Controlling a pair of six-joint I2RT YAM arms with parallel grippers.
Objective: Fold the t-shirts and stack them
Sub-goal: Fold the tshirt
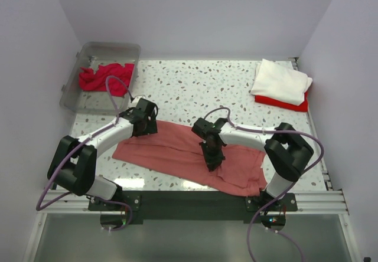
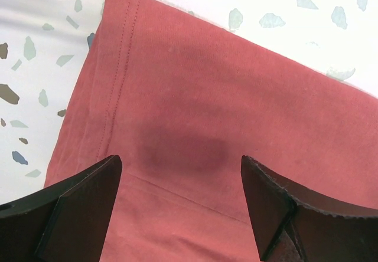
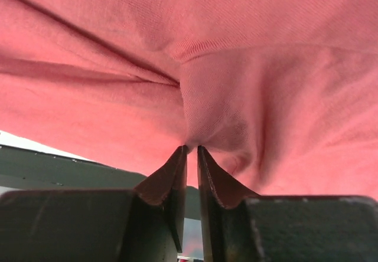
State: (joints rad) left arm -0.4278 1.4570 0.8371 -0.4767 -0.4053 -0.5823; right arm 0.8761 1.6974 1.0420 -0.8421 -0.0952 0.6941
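Note:
The large faded coral-red t-shirt [image 1: 171, 150] lies spread across the front of the table, folded lengthwise. My right gripper [image 1: 212, 165] points down on its middle-right part. In the right wrist view the fingers [image 3: 192, 150] are shut on a pinched fold of the coral cloth [image 3: 236, 67], which bunches at their tips. My left gripper [image 1: 144, 126] hovers over the shirt's far left corner. Its jaws [image 2: 180, 173] stand wide open above the stitched hem [image 2: 121, 67], holding nothing. A folded white t-shirt [image 1: 280, 80] rests on a bright red one [image 1: 283, 102] at the back right. A crimson one [image 1: 106, 76] lies crumpled in the bin.
The clear plastic bin [image 1: 72, 94] stands at the back left corner. The speckled tabletop [image 1: 195, 85] shows between bin and stack. White walls close in the left, back and right sides. The front rail [image 1: 189, 200] runs just below the shirt's near edge.

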